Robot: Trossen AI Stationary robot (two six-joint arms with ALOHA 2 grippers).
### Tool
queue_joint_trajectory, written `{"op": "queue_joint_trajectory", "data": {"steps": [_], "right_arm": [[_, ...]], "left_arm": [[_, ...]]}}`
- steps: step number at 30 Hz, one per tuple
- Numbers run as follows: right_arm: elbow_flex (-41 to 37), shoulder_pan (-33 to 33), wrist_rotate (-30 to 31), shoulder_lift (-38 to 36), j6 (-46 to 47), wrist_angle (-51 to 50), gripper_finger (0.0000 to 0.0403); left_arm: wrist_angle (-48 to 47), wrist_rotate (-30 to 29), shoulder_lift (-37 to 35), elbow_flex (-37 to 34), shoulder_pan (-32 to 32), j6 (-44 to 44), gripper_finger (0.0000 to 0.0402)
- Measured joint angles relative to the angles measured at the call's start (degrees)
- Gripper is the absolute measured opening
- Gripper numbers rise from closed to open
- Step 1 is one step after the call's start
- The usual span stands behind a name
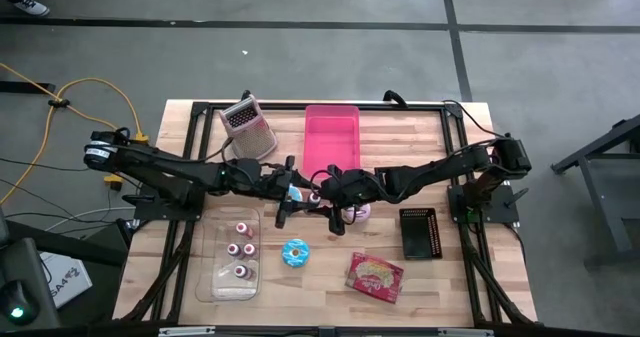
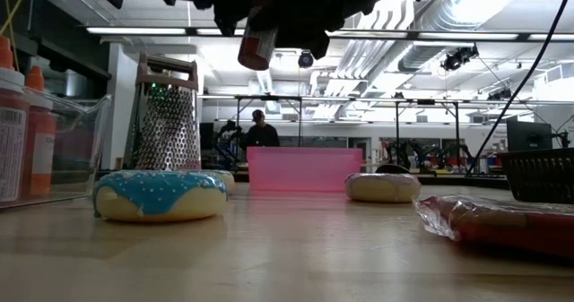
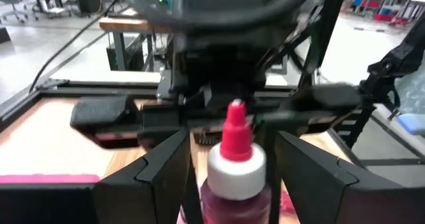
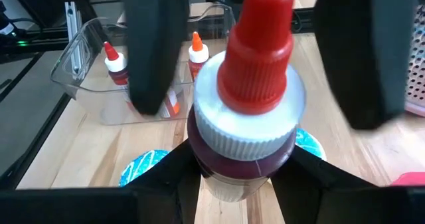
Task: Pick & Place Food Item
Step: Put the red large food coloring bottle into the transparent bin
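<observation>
Both arms meet over the middle of the table. Between them a squeeze bottle point(image 4: 246, 117) with a red nozzle, white cap and dark red body point(image 3: 236, 171) hangs high above the board point(image 2: 256, 42). My right gripper point(image 4: 242, 177) is shut on it, coming from the table's right point(image 1: 325, 192). My left gripper point(image 3: 232, 151) comes level from the left point(image 1: 295, 193). It is open, with one finger on each side of the bottle and a narrow gap to it. A blue-frosted doughnut point(image 1: 296, 253) lies flat on the board nearer the front edge. My right gripper pinches the bottle's body just under the white cap point(image 4: 212, 167) between its two fingers. The fingers come from the table's right, slanting a little downward, and lie across the bottle. The bottle stands nozzle up, slightly tilted, lifted clear of the table.
A pink tray point(image 1: 332, 137) and a metal grater point(image 1: 249, 125) stand at the far edge. A clear box with several small bottles point(image 1: 238, 257) sits front left. A pale doughnut point(image 1: 358, 213), a black basket point(image 1: 420, 233) and a wrapped snack point(image 1: 375, 276) are on the right.
</observation>
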Motion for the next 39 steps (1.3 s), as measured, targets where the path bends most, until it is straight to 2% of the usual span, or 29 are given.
{"op": "queue_joint_trajectory", "data": {"steps": [10, 39], "right_arm": [[0.00, 0.00, 0.00, 0.00, 0.01, 0.23, 0.0149], [-0.06, 0.00, 0.00, 0.00, 0.00, 1.88, 0.0149]], "left_arm": [[-2.34, 0.00, -0.09, 0.05, 0.00, -0.40, 0.0214], [-0.46, 0.07, -0.10, 0.05, 0.02, -1.61, 0.0203]]}}
